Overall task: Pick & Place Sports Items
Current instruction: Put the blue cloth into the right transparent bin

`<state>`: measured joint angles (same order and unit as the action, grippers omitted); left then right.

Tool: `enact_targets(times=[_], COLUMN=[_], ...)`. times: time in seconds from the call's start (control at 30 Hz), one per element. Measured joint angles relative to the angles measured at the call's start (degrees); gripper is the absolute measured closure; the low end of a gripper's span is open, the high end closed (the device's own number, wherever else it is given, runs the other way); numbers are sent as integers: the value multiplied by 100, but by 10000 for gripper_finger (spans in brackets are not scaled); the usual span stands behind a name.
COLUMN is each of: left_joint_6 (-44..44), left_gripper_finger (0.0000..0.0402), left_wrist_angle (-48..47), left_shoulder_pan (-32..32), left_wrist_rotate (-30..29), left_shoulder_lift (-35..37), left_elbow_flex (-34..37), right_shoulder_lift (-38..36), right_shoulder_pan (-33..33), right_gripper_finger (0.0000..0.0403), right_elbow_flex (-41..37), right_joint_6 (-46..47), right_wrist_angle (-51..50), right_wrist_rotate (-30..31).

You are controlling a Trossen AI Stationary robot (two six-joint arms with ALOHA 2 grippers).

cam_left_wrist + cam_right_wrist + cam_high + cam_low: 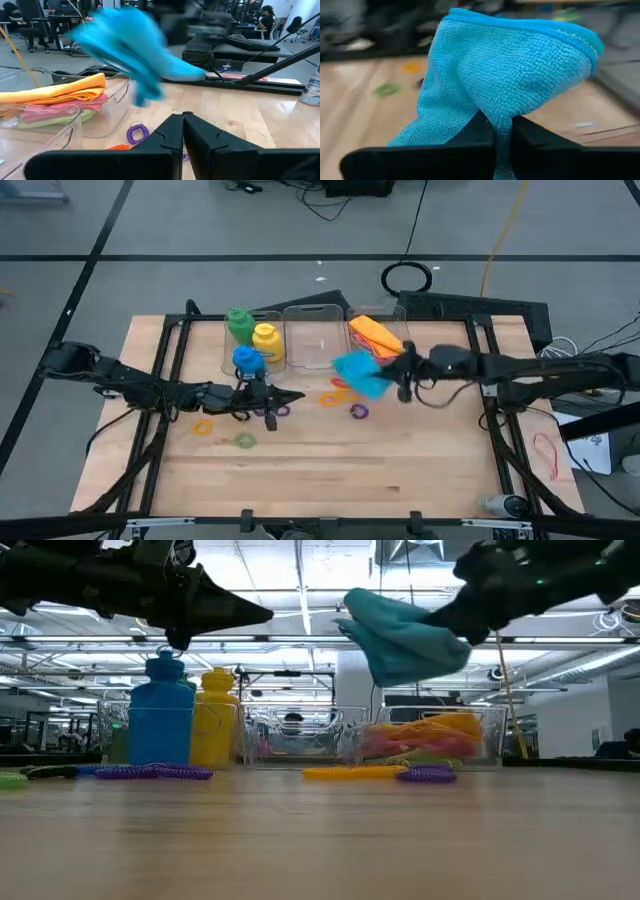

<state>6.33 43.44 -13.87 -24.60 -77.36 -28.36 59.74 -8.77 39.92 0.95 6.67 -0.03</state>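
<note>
The right gripper point(405, 373) is holding the blue cloth point(360, 373) pinched between its fingers, above the table point(400, 470). The left gripper point(272, 408), fingers together, is hovering near the rings point(345, 395). The loosely hanging cloth could slip free or snag.

Blue cloth point(362, 373) hangs from right gripper, bunched; bottles point(250, 340) upright by bins, rings point(343, 394) prob. flat.

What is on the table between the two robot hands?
In the high view, small rings lie on the table between the left gripper and the right gripper, which holds a blue cloth.
</note>
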Motion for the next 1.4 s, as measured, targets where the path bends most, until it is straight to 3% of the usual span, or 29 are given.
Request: enact_targets(times=[0.2,0.43,0.73,0.93,1.17,1.4], left_joint_6=[-13,-13,-13,-11,-11,-9], left_gripper_finger=[385,385,385,385,385,385], left_wrist_angle=[-9,-35,-39,-43,-42,-42], left_shoulder_pan=[-1,-2,0,-1,0,0], left_wrist_rotate=[0,0,0,0,0,2], left_shoulder_lift=[0,0,0,0,0,0], left_elbow_flex=[0,0,0,0,0,0], right_shoulder_lift=[5,431,1603,2000,2288,2470], right_shoulder_pan=[-1452,-3277,-4061,-4240,-4367,-4361], right_gripper_finger=[402,402,403,403,403,403], right_elbow_flex=[2,7,9,9,9,9], right_joint_6=[393,1052,1205,1199,808,498], right_wrist_angle=[217,250,472,602,600,600], right_wrist_rotate=[-178,-1999,-3614,-3554,-2838,-2850])
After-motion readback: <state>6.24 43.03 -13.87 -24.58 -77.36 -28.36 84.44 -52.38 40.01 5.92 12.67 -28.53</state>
